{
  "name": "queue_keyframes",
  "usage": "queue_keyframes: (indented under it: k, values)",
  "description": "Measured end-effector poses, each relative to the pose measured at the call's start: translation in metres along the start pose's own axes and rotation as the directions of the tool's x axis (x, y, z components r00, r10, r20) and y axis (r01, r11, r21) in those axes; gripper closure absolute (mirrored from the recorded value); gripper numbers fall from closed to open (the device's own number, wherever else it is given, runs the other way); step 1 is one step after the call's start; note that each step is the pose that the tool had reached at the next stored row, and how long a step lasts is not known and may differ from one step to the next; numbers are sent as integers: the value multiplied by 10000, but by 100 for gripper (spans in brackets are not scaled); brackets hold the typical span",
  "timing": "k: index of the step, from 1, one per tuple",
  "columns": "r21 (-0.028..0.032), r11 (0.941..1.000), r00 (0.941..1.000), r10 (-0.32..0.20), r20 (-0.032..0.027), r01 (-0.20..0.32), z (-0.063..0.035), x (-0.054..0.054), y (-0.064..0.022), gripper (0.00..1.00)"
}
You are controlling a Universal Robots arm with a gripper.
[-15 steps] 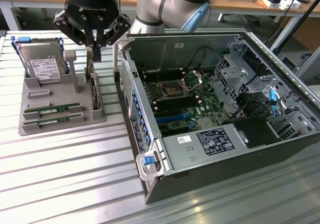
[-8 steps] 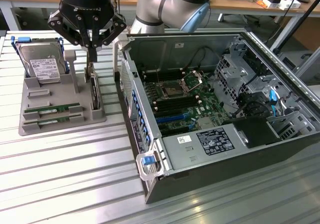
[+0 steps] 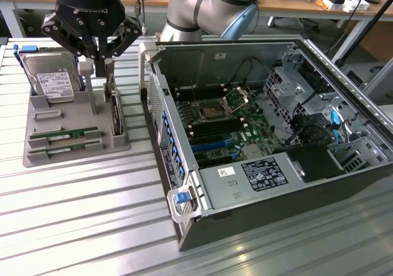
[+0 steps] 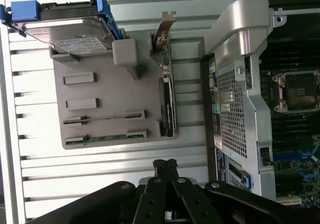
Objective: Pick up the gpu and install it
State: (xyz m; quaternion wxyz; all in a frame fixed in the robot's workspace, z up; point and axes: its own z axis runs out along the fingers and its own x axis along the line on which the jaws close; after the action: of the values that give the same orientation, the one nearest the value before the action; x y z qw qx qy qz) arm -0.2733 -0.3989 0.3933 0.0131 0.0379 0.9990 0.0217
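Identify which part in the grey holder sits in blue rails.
The silver hard drive, leaning at one end of the holder. The upright dark card and the two green sticks lying in their slots have no blue rails.

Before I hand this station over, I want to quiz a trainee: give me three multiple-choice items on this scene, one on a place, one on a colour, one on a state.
1. Where is the green memory stick? A on a shelf; B flat in the grey tray; C in a person's hand.
2. The hard drive's rails are: A red; B blue; C yellow.
3. The gripper is: A shut, holding nothing; B wide open; C shut on the hard drive.

Answers: 1 B, it lies in a slot of the tray. 2 B, blue rails flank the silver drive. 3 A, its fingertips meet with nothing between them.
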Motion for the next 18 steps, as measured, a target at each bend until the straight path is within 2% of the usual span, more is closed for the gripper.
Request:
queue_keyframes:
  k: [18]
  values:
    - [0, 10000, 10000, 0, 0, 0, -3, 118, -9, 89]
